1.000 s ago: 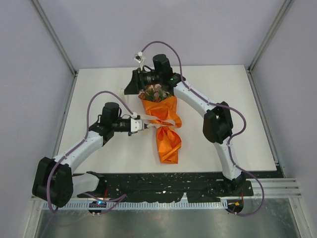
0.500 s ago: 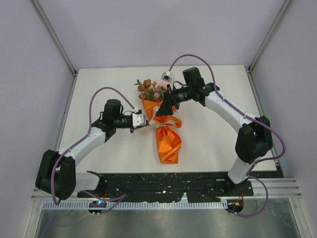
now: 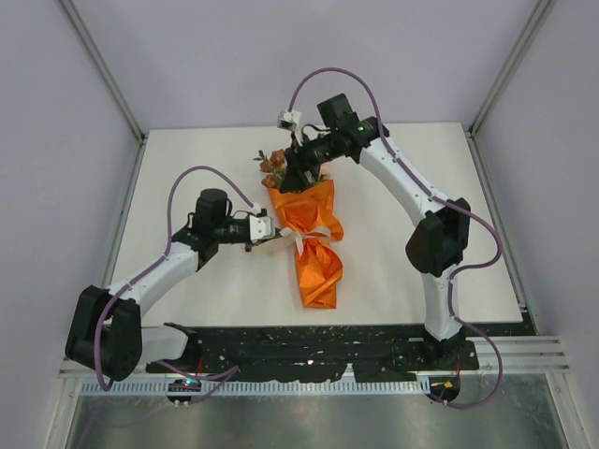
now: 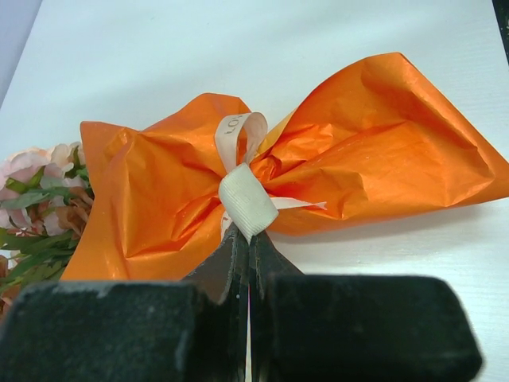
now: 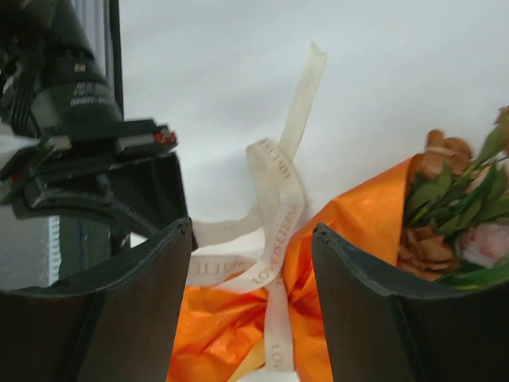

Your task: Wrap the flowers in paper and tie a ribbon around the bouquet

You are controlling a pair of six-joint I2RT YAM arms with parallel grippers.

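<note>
The bouquet (image 3: 312, 239) lies in the middle of the table: orange paper (image 4: 382, 159) pinched at a waist, with the flowers (image 3: 274, 166) sticking out of its far end. A cream ribbon (image 4: 247, 200) circles the waist. My left gripper (image 4: 245, 240) is shut on the ribbon right at the waist, coming in from the bouquet's left (image 3: 277, 239). My right gripper (image 5: 253, 239) hovers open over the wide end (image 3: 288, 183), beside the flowers (image 5: 457, 219). Loose ribbon loops (image 5: 274, 208) and paper (image 5: 362, 227) lie below its spread fingers without touching them.
The white table (image 3: 421, 234) stretches bare on both sides of the bouquet. Grey walls and frame posts (image 3: 101, 75) close in the back and sides. My left gripper's body (image 5: 79, 159) sits close to the right gripper's left finger (image 5: 139, 302).
My right arm swung from the flowers' left side to the paper near the bouquet's waist, then back up over its wide end. The left gripper kept its hold on the ribbon, hardly moving.
</note>
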